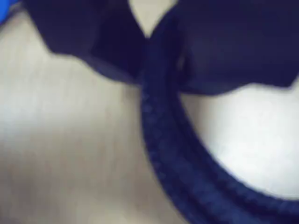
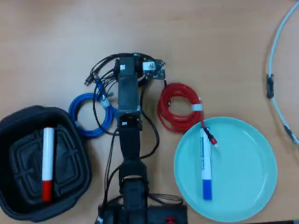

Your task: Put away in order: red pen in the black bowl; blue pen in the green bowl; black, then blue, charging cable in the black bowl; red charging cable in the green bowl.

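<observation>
Here we are seeing jaws closing around a dark cable.
Claw gripping it, cable trailing down-right.

The arm reaches straight up the overhead view from its base at the bottom edge, its wrist just right of the blue cable. In the wrist view the hand has both dark jaws pinched on a dark blue strand.
</observation>
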Tool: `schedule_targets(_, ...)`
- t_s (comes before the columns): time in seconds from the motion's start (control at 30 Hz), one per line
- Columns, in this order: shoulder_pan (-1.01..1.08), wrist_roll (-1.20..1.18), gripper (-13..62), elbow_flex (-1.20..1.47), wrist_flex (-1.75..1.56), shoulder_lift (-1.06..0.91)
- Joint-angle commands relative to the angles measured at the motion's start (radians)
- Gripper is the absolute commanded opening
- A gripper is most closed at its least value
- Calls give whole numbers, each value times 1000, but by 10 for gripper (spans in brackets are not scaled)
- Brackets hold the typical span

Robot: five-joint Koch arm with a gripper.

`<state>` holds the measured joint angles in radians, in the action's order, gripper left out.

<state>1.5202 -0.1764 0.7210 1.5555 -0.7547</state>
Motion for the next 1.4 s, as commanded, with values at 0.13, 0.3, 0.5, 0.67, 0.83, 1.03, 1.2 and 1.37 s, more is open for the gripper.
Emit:
schedule_targets(0.13, -17, -158, -63, -150, 12, -15)
schedule_targets(0.3, -20, -258, -63, -374, 0, -12)
schedule_targets(0.5, -23, -236, -63, -486, -127, -26)
schedule_targets(0.67, -41, -219, -63, -485, -181, -123)
schedule_targets(0.83, -74, -184, -64, -480, -163, -183)
schedule_targets(1.03, -147, -106, -63, -476, -127, -337)
schedule_targets(1.2, -249, 28, -63, -471, -55, -482)
schedule_targets(1.37, -413, 66, -63, -465, 129, -604)
